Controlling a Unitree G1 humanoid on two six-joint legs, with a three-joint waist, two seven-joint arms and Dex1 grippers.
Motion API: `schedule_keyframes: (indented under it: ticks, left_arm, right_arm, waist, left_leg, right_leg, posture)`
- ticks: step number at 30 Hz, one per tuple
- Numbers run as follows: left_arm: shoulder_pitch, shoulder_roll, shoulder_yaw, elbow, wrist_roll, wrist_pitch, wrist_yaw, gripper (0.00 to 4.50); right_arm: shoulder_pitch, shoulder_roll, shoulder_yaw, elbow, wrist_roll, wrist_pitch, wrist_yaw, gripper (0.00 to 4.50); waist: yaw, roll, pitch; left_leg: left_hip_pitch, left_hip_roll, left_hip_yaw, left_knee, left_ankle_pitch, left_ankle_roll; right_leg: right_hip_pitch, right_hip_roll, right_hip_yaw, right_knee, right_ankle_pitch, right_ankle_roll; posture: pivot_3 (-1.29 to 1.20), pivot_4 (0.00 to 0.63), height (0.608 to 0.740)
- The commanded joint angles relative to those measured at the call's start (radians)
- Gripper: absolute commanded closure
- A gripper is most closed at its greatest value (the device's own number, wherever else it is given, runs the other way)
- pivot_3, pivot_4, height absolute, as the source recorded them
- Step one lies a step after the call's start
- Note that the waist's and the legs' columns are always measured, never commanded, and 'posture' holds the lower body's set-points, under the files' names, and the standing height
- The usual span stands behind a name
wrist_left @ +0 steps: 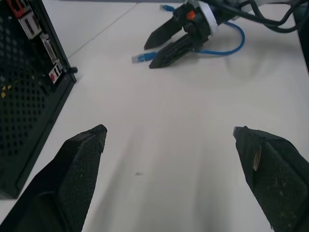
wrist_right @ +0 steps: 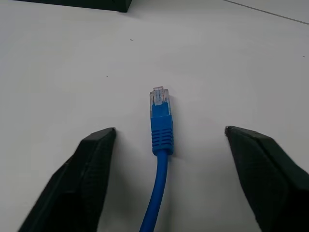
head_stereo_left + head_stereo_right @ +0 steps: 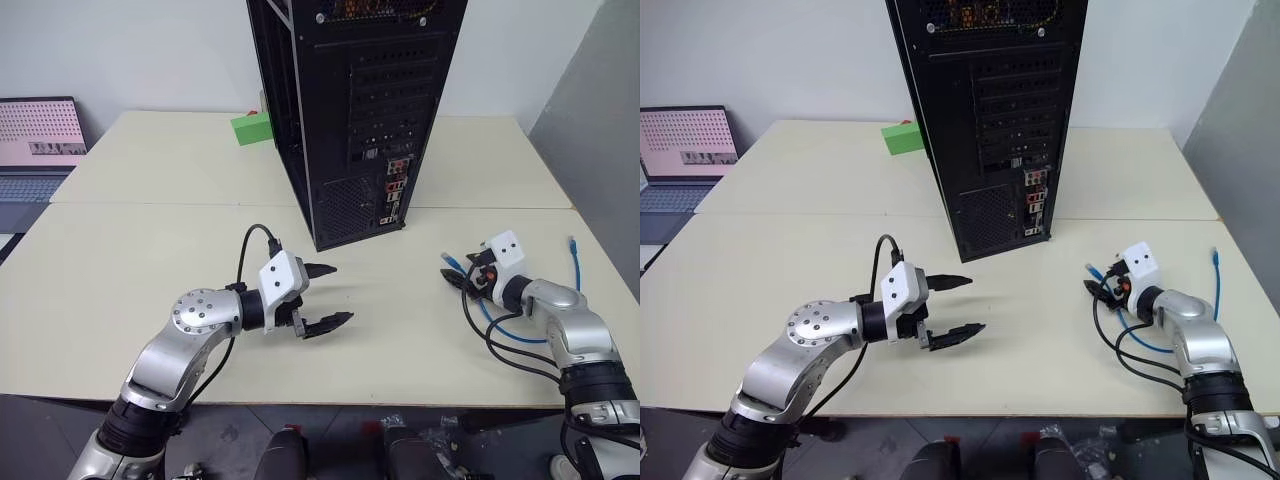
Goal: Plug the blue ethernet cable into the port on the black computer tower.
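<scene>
Near the surface's right edge, the blue ethernet cable (image 2: 161, 145) is lying flat, its clear plug sitting between the right gripper (image 2: 169, 140)'s open jaws, untouched. The left gripper (image 3: 325, 296) is hovering, jaws spread wide and empty, toward the near edge, in front of the black computer tower (image 3: 350, 110) standing mid-surface
</scene>
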Motion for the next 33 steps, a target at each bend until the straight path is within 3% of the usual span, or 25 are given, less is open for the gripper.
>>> schedule_keyframes:
  ticks: [1,13,24,33]
  left_arm:
    - [-0.031,-0.008,-0.017,0.02,0.013,-0.045,-0.025,0.0]
    - [-0.054,-0.012,-0.035,0.108,0.069,-0.13,-0.056,0.0]
    - [-0.127,-0.009,-0.072,0.253,0.124,-0.255,-0.149,0.0]
    - [-0.197,-0.075,-0.123,0.345,0.146,-0.305,-0.197,0.0]
  right_arm:
    - [0.003,-0.013,-0.01,0.002,-0.012,-0.013,0.02,1.84]
    - [0.06,-0.071,0.038,-0.082,-0.059,-0.079,0.118,4.35]
    - [0.066,-0.153,0.155,-0.5,0.029,0.037,0.355,4.4]
    - [0.028,-0.137,0.238,-0.651,0.066,0.141,0.381,4.41]
  waist:
    - [0.0,0.0,0.0]
    - [0.0,0.0,0.0]
    - [-0.001,0.0,0.0]
    - [0.001,0.0,0.0]
  left_leg:
    - [0.0,0.0,0.0,0.0,0.0,0.0]
    - [0.0,0.0,0.0,0.0,0.0,0.0]
    - [0.0,0.0,-0.001,0.0,0.0,0.0]
    - [-0.001,0.0,-0.002,0.001,0.0,0.0]
  right_leg:
    - [0.0,0.0,0.0,0.0,0.0,0.0]
    - [0.0,0.0,0.0,0.0,0.0,0.0]
    - [0.0,0.0,-0.001,0.0,0.0,0.0]
    - [0.0,0.0,-0.002,0.0,0.0,0.0]
  posture:
    - [0.0,0.15,0.74]
    - [0.0,0.15,0.74]
    - [0.0,0.15,0.74]
    - [0.0,0.15,0.74]
